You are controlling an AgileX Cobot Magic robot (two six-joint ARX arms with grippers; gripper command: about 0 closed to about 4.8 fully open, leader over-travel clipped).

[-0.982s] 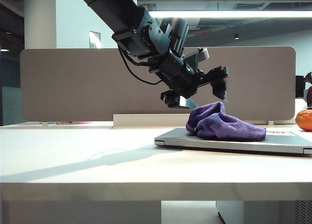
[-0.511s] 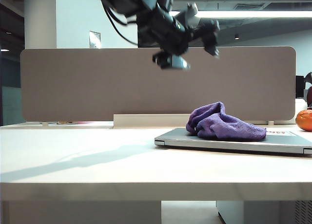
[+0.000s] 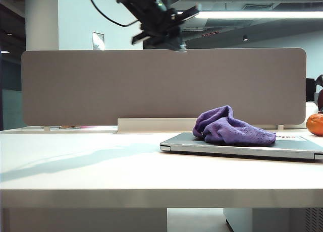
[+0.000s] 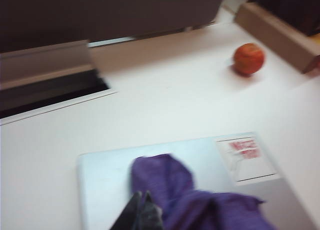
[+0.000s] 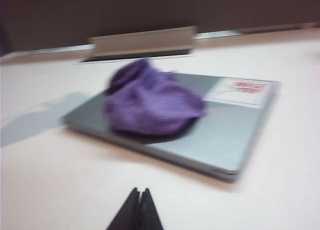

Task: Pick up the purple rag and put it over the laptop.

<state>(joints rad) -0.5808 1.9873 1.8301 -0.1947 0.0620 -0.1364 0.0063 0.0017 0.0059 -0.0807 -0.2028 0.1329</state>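
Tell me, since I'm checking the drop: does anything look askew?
The purple rag sits bunched in a heap on the laptop, leaving most of the lid bare. The left claw is shut, high above.

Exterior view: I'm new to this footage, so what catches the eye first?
The purple rag lies bunched on the closed laptop at the table's right. The left gripper is shut and empty high above it. An orange fruit sits at the right edge.

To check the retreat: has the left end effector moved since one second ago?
Yes. The left end effector has risen, from beside the purple rag on the laptop to above the top edge of the grey partition, and shifted left.
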